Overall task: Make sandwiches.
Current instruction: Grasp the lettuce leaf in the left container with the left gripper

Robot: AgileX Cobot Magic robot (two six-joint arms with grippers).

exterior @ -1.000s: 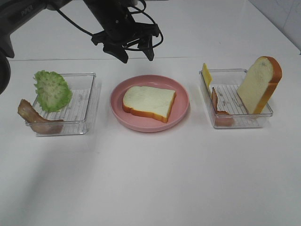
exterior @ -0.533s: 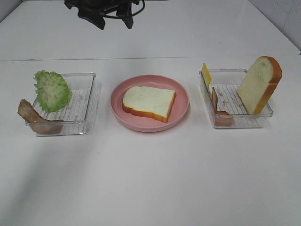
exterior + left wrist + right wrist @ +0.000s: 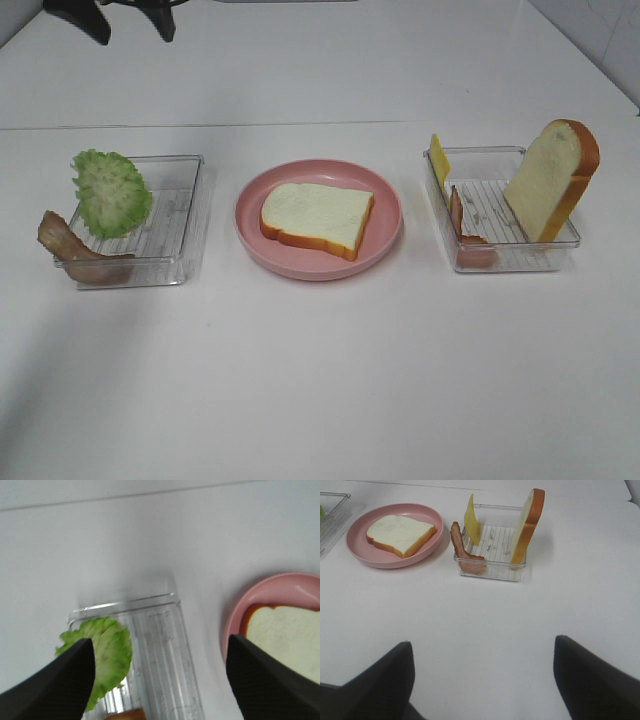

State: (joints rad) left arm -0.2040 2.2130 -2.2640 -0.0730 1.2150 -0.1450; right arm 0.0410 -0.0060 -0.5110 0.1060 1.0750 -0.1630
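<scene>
No stacked sandwich shows. One white bread slice (image 3: 316,218) with orange-brown crust lies flat on the round pink plate (image 3: 388,210). Green lettuce (image 3: 111,192) and a bacon strip (image 3: 75,255) lean in the left clear tray (image 3: 185,225). The right clear tray (image 3: 500,255) holds yellow cheese (image 3: 439,158), a bacon strip (image 3: 460,228) and an upright bread slice (image 3: 552,178). My left gripper (image 3: 132,33) is open and empty at the far left, behind the left tray. In its wrist view (image 3: 160,680) it hangs above the lettuce (image 3: 102,652). My right gripper (image 3: 485,680) is open and empty, well short of the right tray (image 3: 492,562).
White table all round. The left wrist view shows the plate's rim (image 3: 280,587) and bread slice (image 3: 285,635) beside the left tray (image 3: 160,645). The right wrist view shows the plate (image 3: 355,550) to the left of the right tray.
My left arm has moved from behind the pink plate to the far left and mostly out of the top of the high view. The food has not moved.
</scene>
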